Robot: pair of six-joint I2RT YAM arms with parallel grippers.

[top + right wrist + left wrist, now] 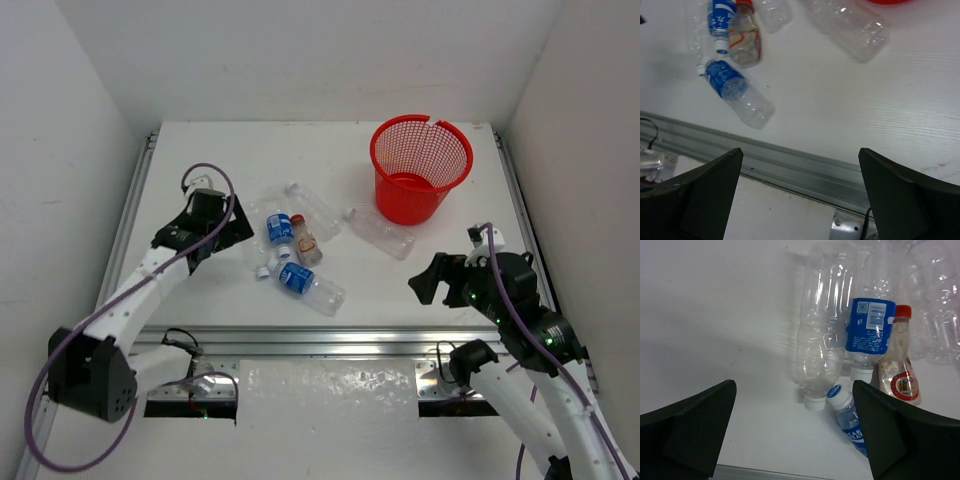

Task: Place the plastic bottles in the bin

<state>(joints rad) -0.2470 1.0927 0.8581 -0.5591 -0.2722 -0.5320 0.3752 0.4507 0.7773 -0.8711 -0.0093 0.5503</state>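
Plastic bottles (295, 250) all lay on the table (200, 150), clustered near its middle. None was in the bin (440, 178), which stood upright at the far right. Its inside looked bare from overhead, though the mesh wall may have hidden something low.

Arms: the left gripper (236, 236) sat just left of the cluster, its fingers (690, 437) spread wide with nothing between them. The right gripper (422, 285) hung at the near right, spread just as wide and empty, well apart from the cluster.

Left wrist view: an unlabelled bottle (822, 340) lay lengthwise ahead, cap toward the camera. It was close against a blue-labelled bottle (869, 330) on its right, and a red-capped bottle (900, 365) lay beyond that. A lone clear bottle (380, 230) lay just beside the bin's base.

Judgement: the step in hand was the approach for a first pick, most likely by the left arm.

- The next move called for shifting slightly right and lowering the fingers astride the unlabelled bottle, across its width, without nudging the blue-labelled neighbour.
- The grip would need to be gentle, since thin plastic should give.
- The bottle would then be lifted and carried far-right over the rim.
- The right arm had the shorter path to the lone clear bottle.
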